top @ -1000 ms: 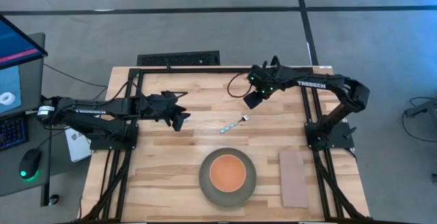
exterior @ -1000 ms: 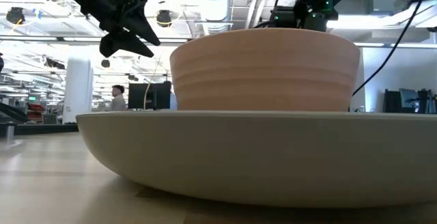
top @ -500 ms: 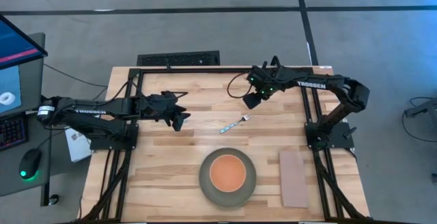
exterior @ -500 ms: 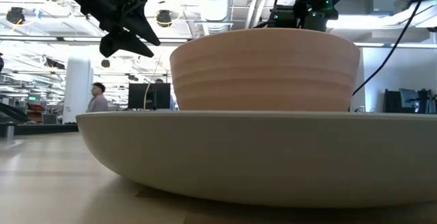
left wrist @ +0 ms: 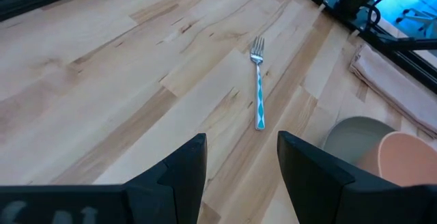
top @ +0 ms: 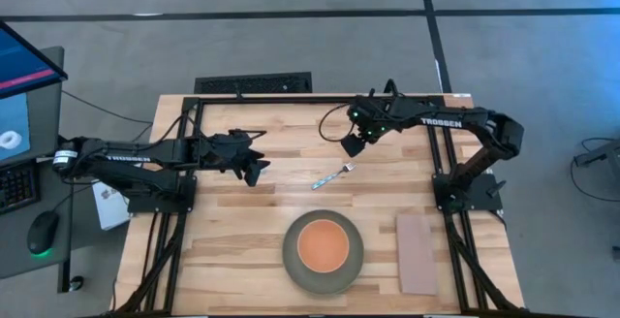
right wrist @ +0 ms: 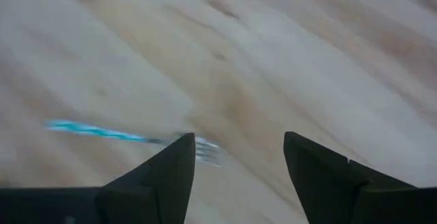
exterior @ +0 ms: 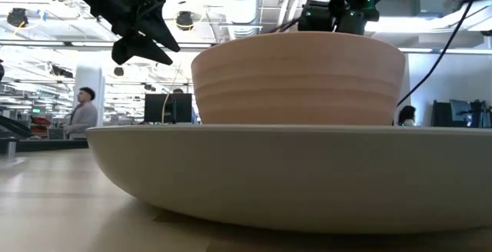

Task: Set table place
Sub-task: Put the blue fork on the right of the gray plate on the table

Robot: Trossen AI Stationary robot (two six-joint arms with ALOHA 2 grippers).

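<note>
A fork [top: 334, 175] with silver tines and a blue handle lies flat on the wooden table [top: 242, 221], near its middle. An orange bowl [top: 323, 245] sits in the grey-green plate [top: 292, 260] at the near edge. A pale pinkish napkin [top: 418, 253] lies flat to the plate's right. My right gripper [top: 350, 145] hovers open just beyond the fork's tines [right wrist: 205, 149], touching nothing. My left gripper [top: 257, 171] hovers open left of the fork [left wrist: 258, 80], raised above the table [exterior: 142, 48].
A black metal frame [top: 194, 124] edges the table, and both arm bases stand on it at the sides. A black bar [top: 254, 83] lies past the far edge. Bare wood spans the table's left half. A person [exterior: 81, 112] walks in the room behind.
My right gripper has shifted a little toward the table's left edge, staying above the table beyond the fork's tines. The fork, plate, bowl and napkin lie as before.
</note>
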